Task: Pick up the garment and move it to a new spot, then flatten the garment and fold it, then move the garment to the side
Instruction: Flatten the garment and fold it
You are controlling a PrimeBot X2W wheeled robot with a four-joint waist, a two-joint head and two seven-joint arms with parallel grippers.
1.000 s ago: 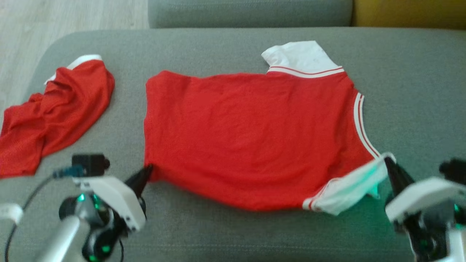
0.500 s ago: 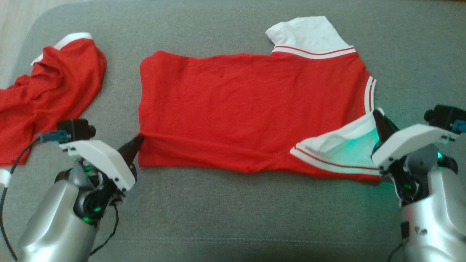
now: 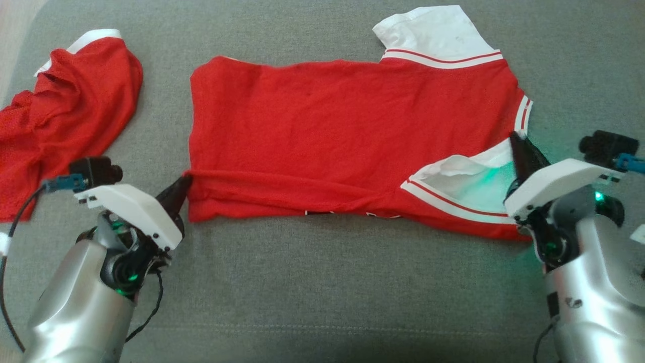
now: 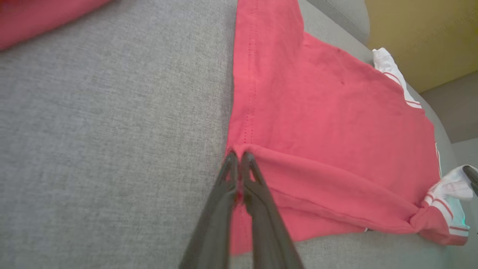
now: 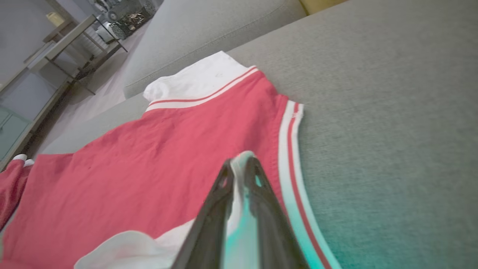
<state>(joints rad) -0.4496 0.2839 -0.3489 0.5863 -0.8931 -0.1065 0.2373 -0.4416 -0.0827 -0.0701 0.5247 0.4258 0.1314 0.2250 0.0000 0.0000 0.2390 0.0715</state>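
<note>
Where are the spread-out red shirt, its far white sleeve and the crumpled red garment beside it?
red shirt (image 3: 342, 126), head view, the middle of its red body.
far white sleeve (image 3: 438, 33), head view, the middle of the white cloth.
crumpled red garment (image 3: 70, 111), head view, its rumpled red middle.

garment (image 3: 342, 126): red body; white sleeves; white trim with thin red stripes
second garment (image 3: 75, 101): red, white band
cushion (image 3: 322, 282): grey weave

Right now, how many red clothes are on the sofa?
2. A red shirt lies spread in the middle; a crumpled red garment sits at the far left, partly cut off.
</note>
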